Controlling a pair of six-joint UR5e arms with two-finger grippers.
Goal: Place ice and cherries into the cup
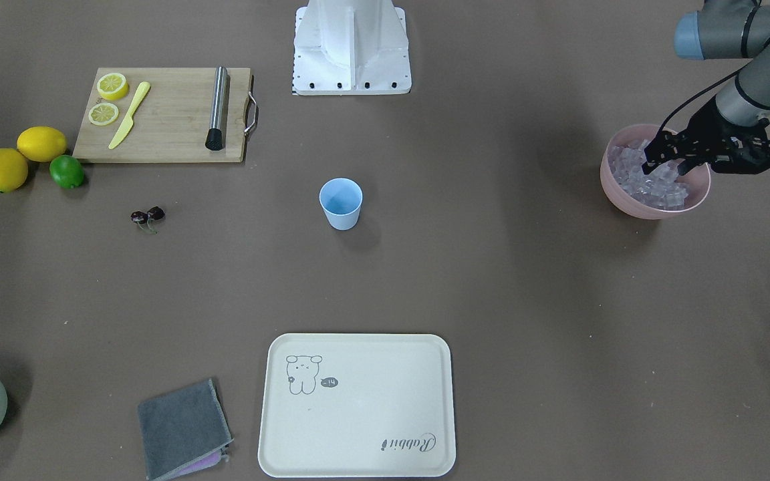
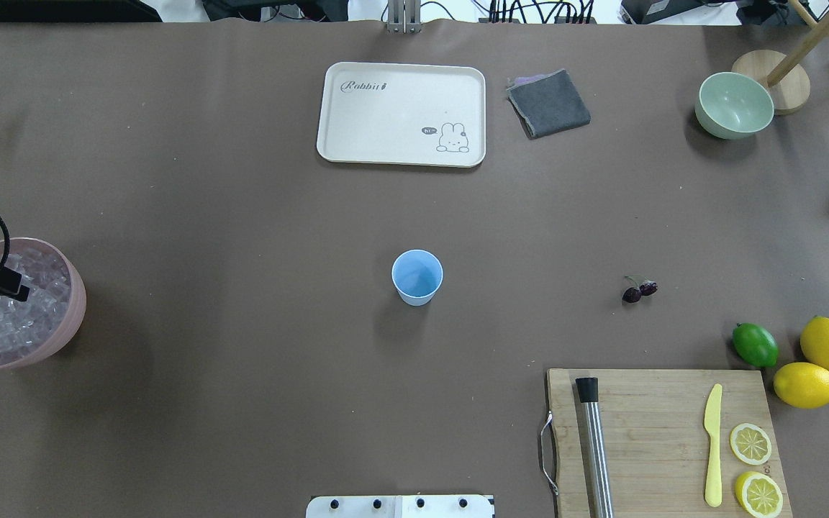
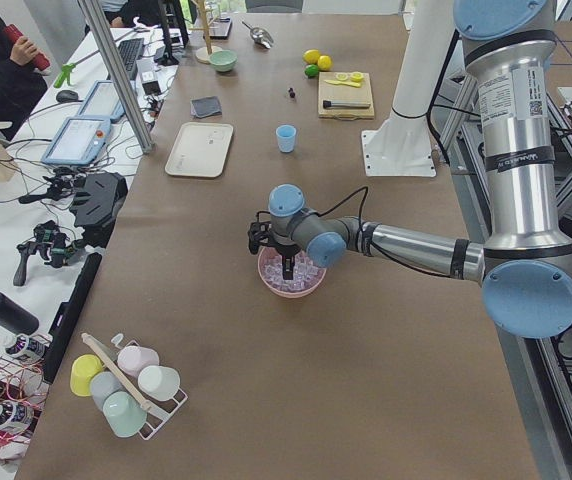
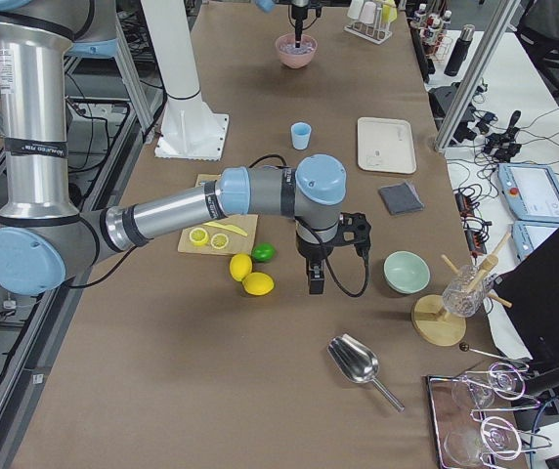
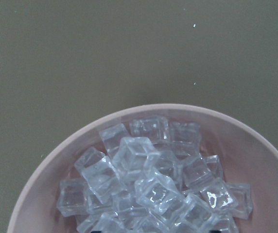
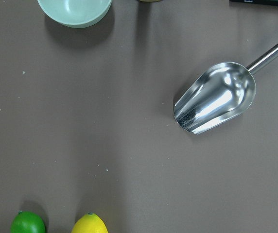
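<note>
Left pincer (image 1: 666,166): dipping into the pink bowl (image 1: 625,200) at the counter's (image 2: 242,403) left end, jaws standing apart among the ice (image 1: 659,190); ice lying heaped in that bowl, and whether a cube is being gripped cannot be told; right pincer (image 4: 315,285): hanging tip-down over the counter's right end beside the lemons (image 4: 250,276), showing in a side view only, so wide or narrow cannot be told; nearest the robot, cutting board (image 2: 645,424) carrying lemon slices (image 2: 753,467), a yellow knife (image 2: 713,446) and a metal muddler (image 2: 594,453); further out, cup (image 2: 417,277) standing upright at mid-counter; cherries (image 2: 639,291) lying on the counter well to the cup's right; farthest, cream tray (image 2: 400,115), grey cloth (image 2: 549,103) and green bowl (image 2: 735,104) sitting along the far side.
</note>
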